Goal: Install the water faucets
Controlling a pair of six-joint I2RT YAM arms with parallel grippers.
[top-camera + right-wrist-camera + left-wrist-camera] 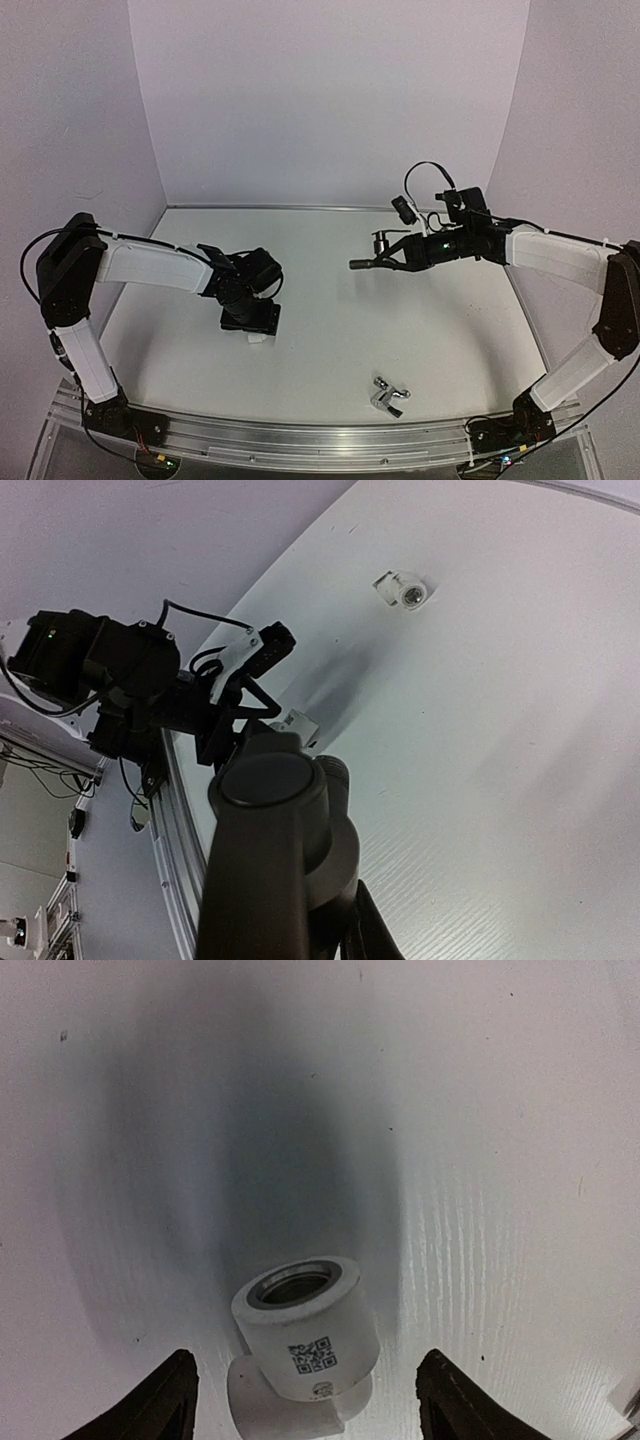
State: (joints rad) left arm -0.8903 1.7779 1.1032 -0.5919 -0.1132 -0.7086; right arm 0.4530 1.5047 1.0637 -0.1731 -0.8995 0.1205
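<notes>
The dark grey-black faucet (372, 263) hangs above the table's right half, with my right gripper (392, 258) shut on it. In the right wrist view this faucet (275, 860) fills the lower left, its round cap toward the camera, and hides most of the fingers. The chrome faucet (388, 397) lies on the table near the front edge, right of centre. My left gripper (312, 1405) is low over a white pipe fitting (305, 1335) and open. Its fingertips (165, 1400) stand on either side of the fitting without touching it.
The white fitting under the left gripper (258, 339) lies with its threaded opening toward the back of the table and a QR label on its side. A second small white piece with a round opening (403, 590) lies farther off on the table. A metal rail (300, 440) runs along the near edge.
</notes>
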